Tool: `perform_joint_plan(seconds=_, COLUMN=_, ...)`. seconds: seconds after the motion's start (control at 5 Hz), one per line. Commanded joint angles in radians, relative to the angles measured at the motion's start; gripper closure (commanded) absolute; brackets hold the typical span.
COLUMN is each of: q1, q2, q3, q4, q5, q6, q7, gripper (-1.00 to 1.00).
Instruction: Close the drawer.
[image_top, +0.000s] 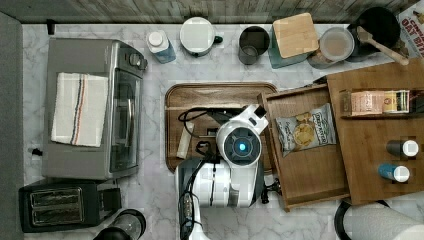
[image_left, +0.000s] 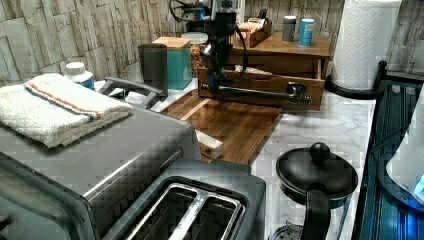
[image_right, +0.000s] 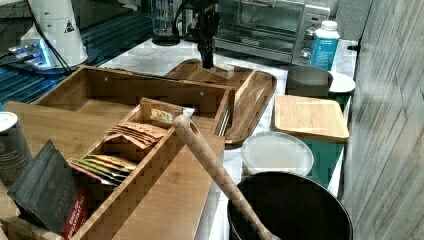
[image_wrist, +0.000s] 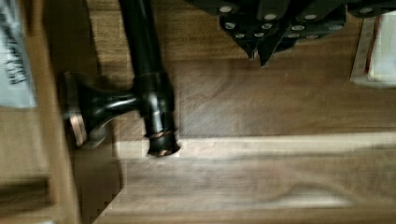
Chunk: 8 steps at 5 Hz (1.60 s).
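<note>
Hovering beside the drawer (image_top: 310, 167) front, the gripper (image_wrist: 259, 52) is showing fingertips pressed together near the dark handle (image_wrist: 148, 88). Standing open at three o'clock of the tray (image_top: 175, 100) (top view), it is needing a square, steady push.

The arm (image_top: 235, 165) has glossy white rounded shells with dark grey joints, and a round cap lit by a blue light. Black cables loop beside the wrist. The tool (image_wrist: 259, 44) is matte black, angular, dotted with small silver screw heads.
</note>
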Motion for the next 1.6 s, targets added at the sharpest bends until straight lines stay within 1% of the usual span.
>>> perform_joint_plan(seconds=0.2, q1=-0.009, q2=-0.014, q3=-0.028, q4=-0.1, q5=-0.001, q6=0.009, q7=-0.137, gripper=1.0)
perform_joint_plan(seconds=0.6, q1=-0.05, q2=-0.042, q3=-0.048, q4=-0.086, q5=-0.026, q6=0.003, q7=-0.24, gripper=1.0)
perform_joint_plan(seconds=0.8, q1=-0.052, q2=-0.011, q3=-0.097, q4=-0.041, q5=0.003, q6=-0.018, q7=-0.334, gripper=1.0)
perform_joint_plan(seconds=1.0, q1=-0.104, q2=0.033, q3=-0.105, q4=0.018, q5=0.047, q6=-0.047, q7=-0.459, gripper=1.0)
perform_joint_plan(seconds=1.4, q1=-0.137, q2=0.065, q3=-0.191, q4=0.123, q5=0.065, q6=-0.143, q7=-0.619, gripper=1.0)
perform_joint_plan(seconds=1.6, q1=-0.168, q2=0.083, q3=-0.209, q4=0.179, q5=0.103, q6=-0.157, q7=-0.657, gripper=1.0)
